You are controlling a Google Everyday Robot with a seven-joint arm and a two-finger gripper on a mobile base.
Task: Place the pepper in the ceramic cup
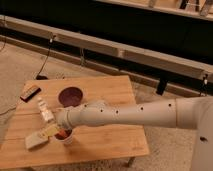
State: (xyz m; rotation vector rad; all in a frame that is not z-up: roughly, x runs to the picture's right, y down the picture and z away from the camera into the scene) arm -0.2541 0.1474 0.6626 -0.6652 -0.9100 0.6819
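1. gripper [53,129] sits at the wrist end of the arm [125,114], low over the table's [107,142] near-left part, just at 10 o'clock of the ceramic cup [65,137]. Jaw state: cannot tell.
2. pepper [62,134]: an orange-red bit shows at the cup's mouth, right under the wrist. Seems in or resting on the rim; how deep it sits is hidden.
3. Cup is upright, touching or nearly touching the gripper; can't separate the two.
4. Outward: beige sponge block [36,140] at 9 o'clock of the cup, clear bottle [45,110] at 11 o'clock, purple bowl [70,96] at 12 o'clock, dark flat object [30,93] far at 10 o'clock near the table's left corner.
5. Step in hand, my read: release or seat the pepper in the cup.
6. To do it well: keep the tip centred over the mouth, let go only once it points down inside, lift straight up, no sideways drag. Cup is light, tips easily; sponge and bottle are close on the left.
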